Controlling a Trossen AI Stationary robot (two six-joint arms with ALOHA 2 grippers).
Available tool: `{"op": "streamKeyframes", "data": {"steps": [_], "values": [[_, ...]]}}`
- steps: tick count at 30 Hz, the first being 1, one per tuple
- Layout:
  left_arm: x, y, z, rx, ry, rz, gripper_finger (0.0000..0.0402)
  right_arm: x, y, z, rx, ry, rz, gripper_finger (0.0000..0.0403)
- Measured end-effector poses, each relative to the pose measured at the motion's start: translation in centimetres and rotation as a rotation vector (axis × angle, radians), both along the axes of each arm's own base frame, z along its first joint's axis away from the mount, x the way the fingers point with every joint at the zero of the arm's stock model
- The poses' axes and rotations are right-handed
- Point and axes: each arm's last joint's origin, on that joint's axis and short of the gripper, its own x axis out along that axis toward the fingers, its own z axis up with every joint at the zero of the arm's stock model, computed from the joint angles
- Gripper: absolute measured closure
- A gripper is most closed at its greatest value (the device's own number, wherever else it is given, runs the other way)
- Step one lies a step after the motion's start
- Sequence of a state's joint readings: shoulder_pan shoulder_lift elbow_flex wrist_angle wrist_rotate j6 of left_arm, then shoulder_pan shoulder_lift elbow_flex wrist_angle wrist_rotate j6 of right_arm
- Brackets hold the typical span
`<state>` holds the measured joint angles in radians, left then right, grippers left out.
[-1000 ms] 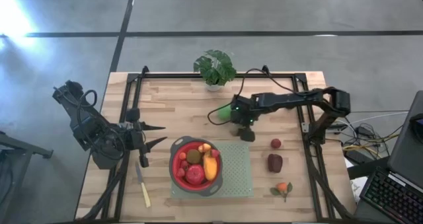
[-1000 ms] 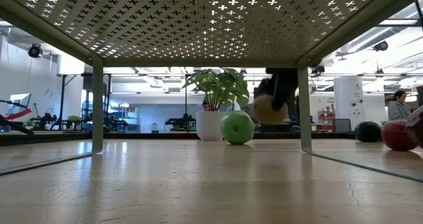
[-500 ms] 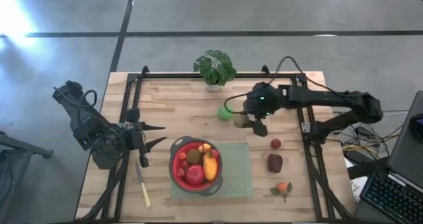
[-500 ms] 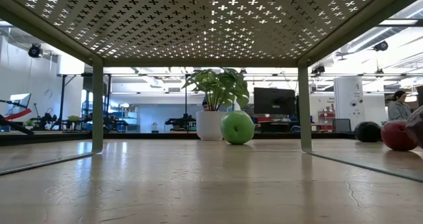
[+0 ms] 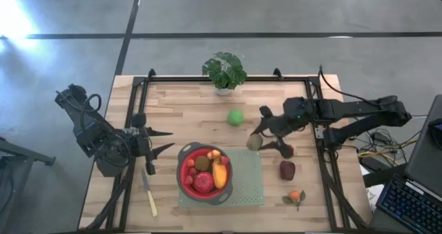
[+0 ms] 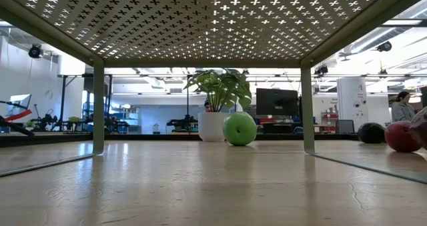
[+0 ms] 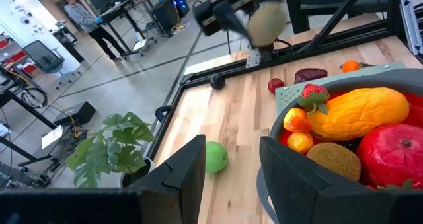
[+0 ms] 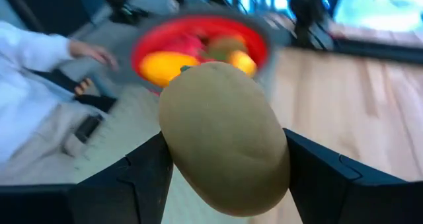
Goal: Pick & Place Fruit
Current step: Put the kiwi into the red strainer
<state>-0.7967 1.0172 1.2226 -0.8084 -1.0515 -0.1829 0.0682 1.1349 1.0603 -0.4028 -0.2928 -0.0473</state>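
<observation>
Leafy potted plant (image 5: 224, 71) in a white pot at the table's far edge. Pale-handled knife (image 5: 150, 195) lying on the wooden table (image 5: 179, 117) left of a green perforated mat (image 5: 248, 179). Person (image 7: 84, 18) standing in the room beyond.

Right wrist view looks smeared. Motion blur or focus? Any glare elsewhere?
Right wrist view: the brown fruit held between the fingers is fairly sharp, and the red bowl behind it is smeared, which suggests motion blur. High view: blown-out glare patch on the floor at upper left. Low view: sharp; bright ceiling lights behind the green ball.
</observation>
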Motion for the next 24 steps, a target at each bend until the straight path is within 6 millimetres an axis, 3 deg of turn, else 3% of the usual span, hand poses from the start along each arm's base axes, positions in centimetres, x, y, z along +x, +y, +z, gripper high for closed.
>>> {"op": "streamKeyframes", "data": {"steps": [6,16,24], "values": [[0.0,0.0,0.0,0.000,0.000,0.000,0.0252,0.9,2.7,0.5,0.036,-0.093,0.094,0.0150],[0.0,0.0,0.0,0.001,0.001,0.000,0.0252,2.2,4.7,0.9,0.057,-0.111,0.150,0.0157],[0.0,0.0,0.0,0.000,0.000,0.000,0.0252,5.3,6.5,0.4,0.018,-0.075,0.200,0.0144]]}}
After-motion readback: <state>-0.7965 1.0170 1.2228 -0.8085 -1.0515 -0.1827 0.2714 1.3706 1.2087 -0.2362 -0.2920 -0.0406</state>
